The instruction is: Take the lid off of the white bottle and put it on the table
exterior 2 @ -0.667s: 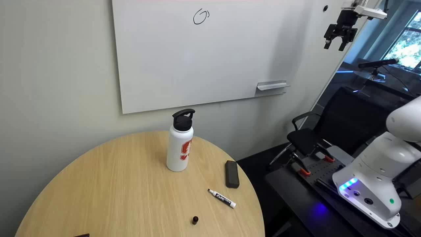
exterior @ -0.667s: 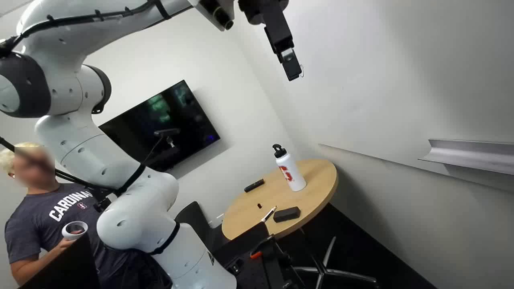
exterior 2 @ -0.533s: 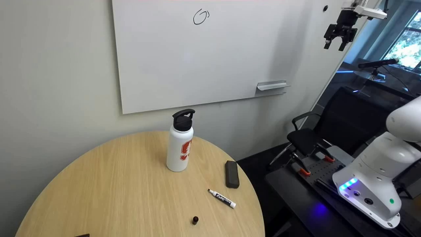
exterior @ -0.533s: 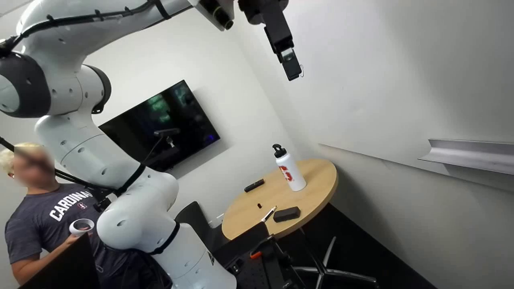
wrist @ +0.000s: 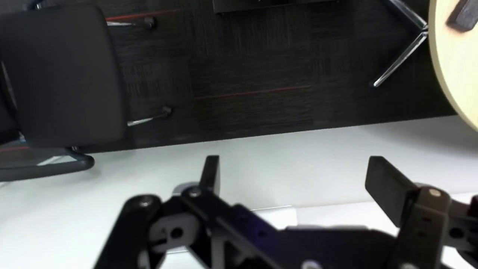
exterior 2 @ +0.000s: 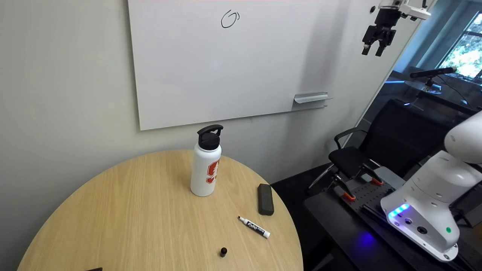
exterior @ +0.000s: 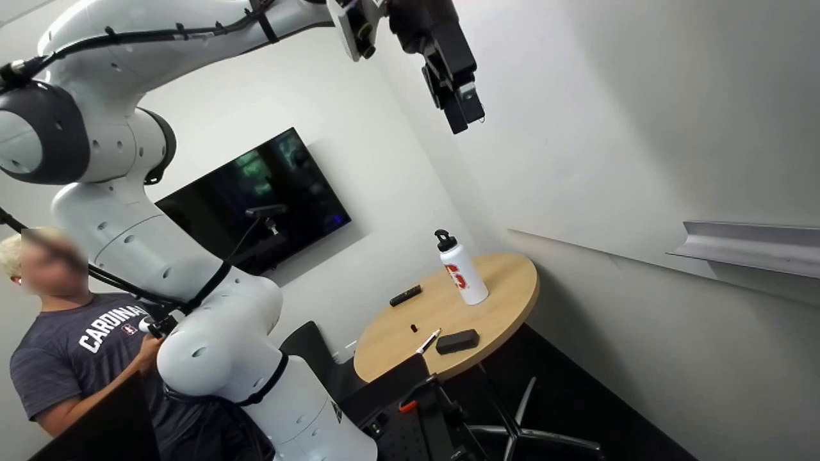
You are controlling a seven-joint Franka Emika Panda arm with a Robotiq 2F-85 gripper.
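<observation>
In an exterior view, the white bottle (exterior 2: 203, 171) stands upright on the round surface (exterior 2: 131, 210), its black looped lid (exterior 2: 209, 142) still on, the wall (exterior 2: 75, 94) near behind. High at the lid's two o'clock, well apart, hang my fingers (exterior 2: 380, 50), spread wide and holding nothing. From the bottle's foot, a dark block (exterior 2: 266, 199) lies at three o'clock, a marker (exterior 2: 254, 227) at four and a tiny cap (exterior 2: 223, 252) at five; if I set the lid down there carelessly, it could land on one and roll.

In an exterior view, a remote (exterior: 405, 296) lies at the foot's nine o'clock. The lid probably unscrews, and nothing braces the bottle, so a twist could spin the whole thing; a crooked grip could tip it.

In the wrist view I see no bottle, though the surface's edge shows between two and three o'clock; reaching by that alone, I might come in low and knock it over.
</observation>
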